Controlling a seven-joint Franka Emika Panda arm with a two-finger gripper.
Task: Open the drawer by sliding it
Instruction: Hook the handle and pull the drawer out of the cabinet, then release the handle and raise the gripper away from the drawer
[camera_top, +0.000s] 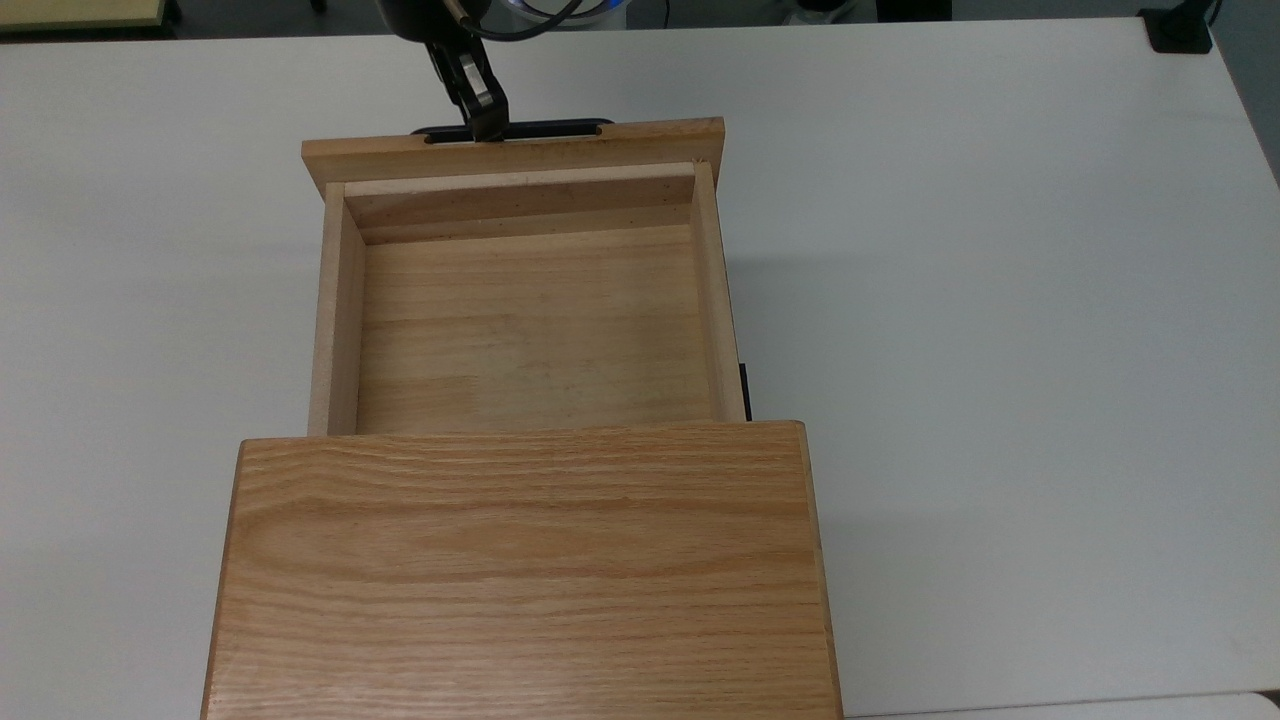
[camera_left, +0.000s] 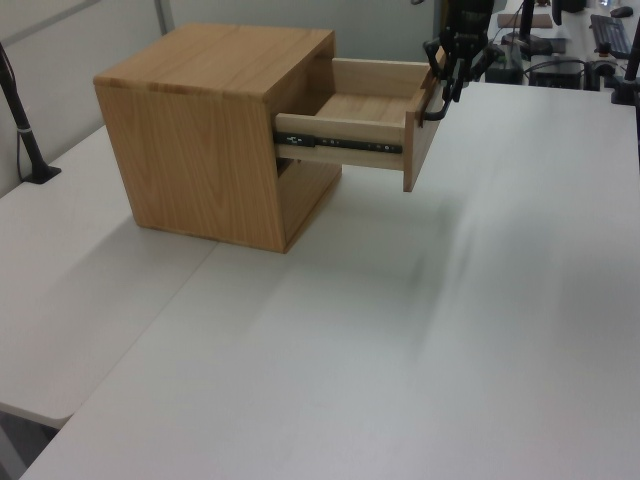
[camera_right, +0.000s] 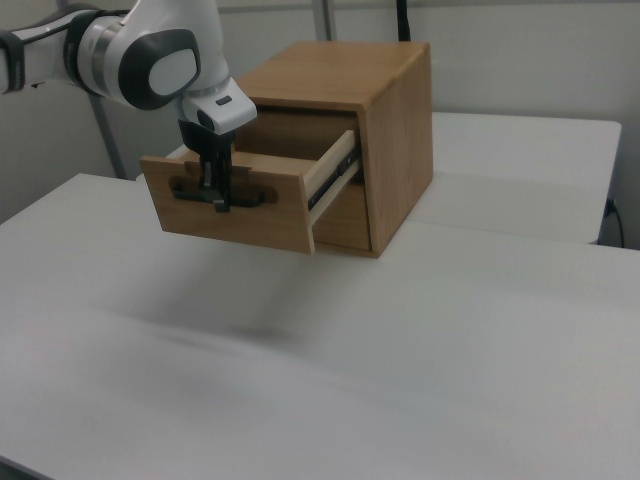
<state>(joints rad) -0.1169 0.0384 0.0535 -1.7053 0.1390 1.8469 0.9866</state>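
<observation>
One gripper (camera_top: 488, 128) clamps the handle (camera_top: 545, 128) of the extended drawer (camera_top: 520, 330).

One cabinet (camera_top: 520, 570), wooden, at 6 o'clock in the top view. One drawer (camera_top: 520, 320) in it, sticking out toward 12 o'clock. One black bar handle (camera_top: 515, 129) on the drawer front. One black slide rail (camera_left: 340, 144) seen on the drawer side in the left view, one more in the right view (camera_right: 333, 178). One robot arm (camera_right: 150, 60), one gripper (camera_right: 217, 195). White table (camera_top: 1000, 300): two tabletops butted together.
</observation>
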